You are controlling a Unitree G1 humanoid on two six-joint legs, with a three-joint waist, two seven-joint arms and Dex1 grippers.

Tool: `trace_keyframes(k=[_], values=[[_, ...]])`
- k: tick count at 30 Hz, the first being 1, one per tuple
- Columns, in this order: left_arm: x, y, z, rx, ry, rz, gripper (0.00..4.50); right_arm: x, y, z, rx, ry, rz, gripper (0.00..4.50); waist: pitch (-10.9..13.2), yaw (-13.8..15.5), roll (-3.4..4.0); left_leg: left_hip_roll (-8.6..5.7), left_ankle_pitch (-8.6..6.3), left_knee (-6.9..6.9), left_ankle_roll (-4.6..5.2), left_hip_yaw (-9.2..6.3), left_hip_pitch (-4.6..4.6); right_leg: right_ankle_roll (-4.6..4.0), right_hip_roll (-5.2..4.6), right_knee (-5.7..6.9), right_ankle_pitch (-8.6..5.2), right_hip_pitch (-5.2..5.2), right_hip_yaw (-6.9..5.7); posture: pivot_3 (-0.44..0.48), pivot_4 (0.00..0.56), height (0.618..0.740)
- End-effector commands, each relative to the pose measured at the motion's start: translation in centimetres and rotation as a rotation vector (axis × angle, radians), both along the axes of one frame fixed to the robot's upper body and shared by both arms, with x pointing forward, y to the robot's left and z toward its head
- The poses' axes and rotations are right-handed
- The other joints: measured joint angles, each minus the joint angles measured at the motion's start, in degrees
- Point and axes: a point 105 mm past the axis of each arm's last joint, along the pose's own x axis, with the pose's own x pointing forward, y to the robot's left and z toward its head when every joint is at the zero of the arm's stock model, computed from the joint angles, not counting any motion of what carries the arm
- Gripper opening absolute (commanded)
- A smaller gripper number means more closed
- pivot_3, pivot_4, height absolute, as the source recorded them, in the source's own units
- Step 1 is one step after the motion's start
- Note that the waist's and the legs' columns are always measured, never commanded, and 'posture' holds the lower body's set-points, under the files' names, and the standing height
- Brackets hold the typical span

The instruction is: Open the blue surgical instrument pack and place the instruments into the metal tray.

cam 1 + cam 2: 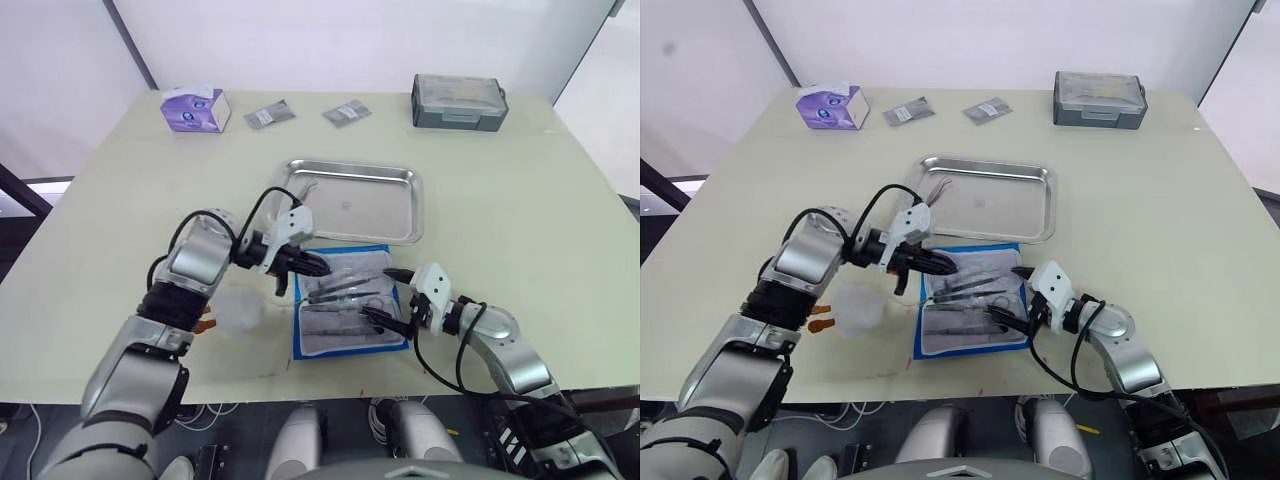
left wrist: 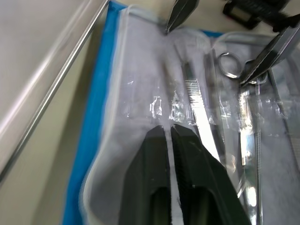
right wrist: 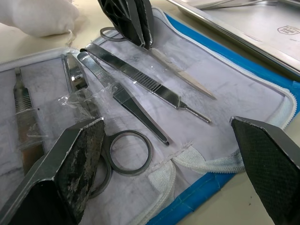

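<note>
The blue surgical instrument pack (image 1: 350, 305) lies open just at 6 o'clock of the metal tray (image 1: 355, 200). The left gripper (image 1: 318, 265), pinched closed, seems to hold a slim tool among the instruments (image 3: 140, 89); lift it straight out of its pocket. The right gripper (image 1: 392, 298), spread wide, could pin the pack's near edge

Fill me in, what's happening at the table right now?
The flat blue surgical instrument pack lies open just in front of the shiny steel rectangular tray. The left end effector is shut on a pair of slim metal scissors on the pack's clear lining. The right end effector hovers open over another pair of ring-handled scissors. Most slim metal instruments are still in the pack.
</note>
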Motion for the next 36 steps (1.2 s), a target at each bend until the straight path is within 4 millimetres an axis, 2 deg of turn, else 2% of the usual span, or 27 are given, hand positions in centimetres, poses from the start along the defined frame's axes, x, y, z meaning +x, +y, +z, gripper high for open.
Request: trace_keyframes(k=[1,6,11,24,28,29,36], values=[[-0.2,-0.3,1.3,0.001,-0.036,-0.037,0.04,-1.3,-0.7,-5.1,-0.096,0.191,-0.039,4.50,0.0,0.0,0.00,0.00,0.00,0.00,0.00,0.00,0.00,0.00,0.00,0.00,0.00,0.00,0.00,0.000,0.150,0.738],[-0.4,-0.5,1.2,-0.019,-0.043,-0.044,0.04,-1.3,-0.6,-5.1,-0.095,0.191,-0.038,4.50,0.0,0.0,0.00,0.01,0.00,-0.01,0.00,0.00,0.00,0.00,0.00,0.00,0.00,0.00,0.00,0.000,0.150,0.738],[-0.7,-1.1,1.2,-0.112,0.018,-0.024,0.04,-1.3,-0.6,-5.1,-0.093,0.191,-0.036,4.50,0.0,0.0,0.00,0.02,0.00,-0.01,0.00,0.00,0.00,0.00,0.00,0.00,0.00,0.00,0.00,0.000,0.150,0.738],[-1.5,-1.1,-0.2,-0.116,0.020,-0.008,0.04,-1.3,-0.5,-5.2,-0.090,0.191,-0.037,4.50,0.0,0.0,0.00,0.06,0.00,-0.04,0.00,0.00,0.02,0.00,0.03,0.00,0.00,-0.01,0.01,0.000,0.150,0.738],[-0.7,-0.9,0.0,-0.117,0.002,0.053,1.25,-1.3,-0.5,-5.2,-0.091,0.193,-0.039,4.50,0.0,0.0,-0.01,0.07,0.00,-0.04,0.00,-0.01,0.01,0.00,0.04,-0.01,0.00,-0.01,0.00,0.000,0.150,0.738],[-0.6,-1.0,0.0,-0.124,0.002,0.061,1.83,-1.3,-0.5,-5.2,-0.091,0.193,-0.039,4.50,0.0,0.0,-0.01,0.07,0.00,-0.04,0.00,0.00,0.02,0.00,0.04,-0.01,0.00,-0.01,0.01,0.000,0.150,0.738],[-0.7,-1.4,-0.5,-0.115,-0.022,0.058,1.83,-1.3,-0.6,-5.2,-0.092,0.192,-0.041,4.50,0.0,0.0,-0.01,0.07,0.00,-0.06,0.00,0.00,0.02,-0.01,0.04,-0.01,0.00,-0.01,0.00,0.000,0.150,0.738]])
